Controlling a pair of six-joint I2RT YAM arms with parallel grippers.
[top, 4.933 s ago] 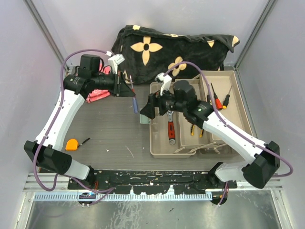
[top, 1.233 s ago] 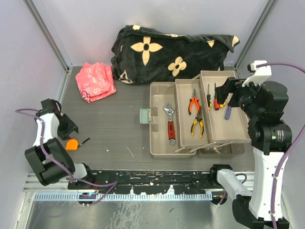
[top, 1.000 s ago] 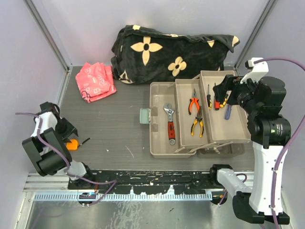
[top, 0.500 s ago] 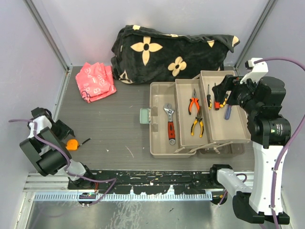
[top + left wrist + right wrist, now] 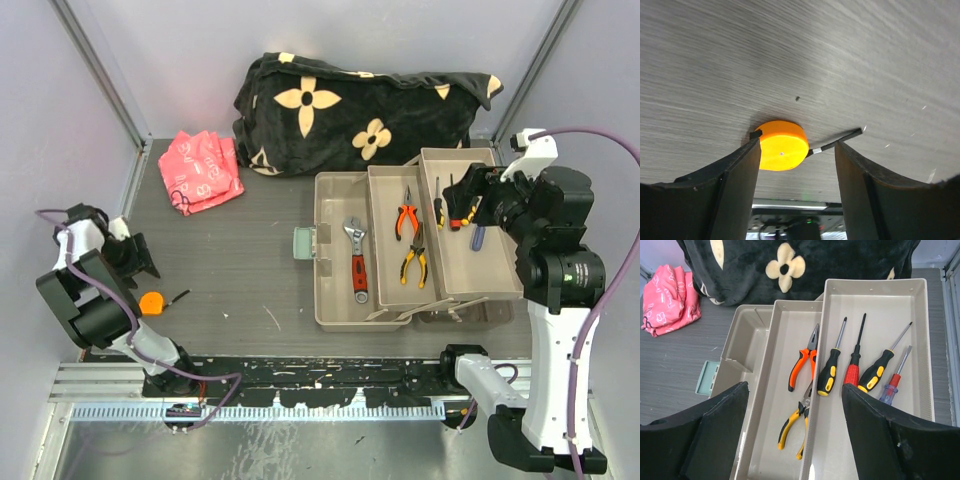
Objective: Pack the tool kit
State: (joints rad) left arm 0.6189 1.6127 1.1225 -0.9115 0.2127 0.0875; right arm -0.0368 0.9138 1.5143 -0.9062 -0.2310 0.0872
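The left gripper [image 5: 797, 144] hangs low over the dark table [image 5: 240, 250], jaws spread wide and holding nothing; the tape measure [image 5: 782, 151] lies just ahead of it, in line with the gap between the fingers but off-centre, close against one finger while its thin black strap [image 5: 837, 141] trails toward the other. The tape measure is a squat, bright orange round puck lying flat, so it has no long axis of its own to line up on; only the strap gives it a direction. From the top camera it sits at the table's left side, well apart from the toolbox [image 5: 320, 300], and the left arm is plainly the nearer one. The right gripper [image 5: 795, 386] hovers above the fold-out trays, also open and empty; below it four screwdrivers [image 5: 855, 367] lie side by side in the outer tray, two pliers [image 5: 802, 362] in the middle one, and a red-handled wrench [image 5: 357, 262] in the box's floor. By the look of it, the tape measure is the last tool left outside.
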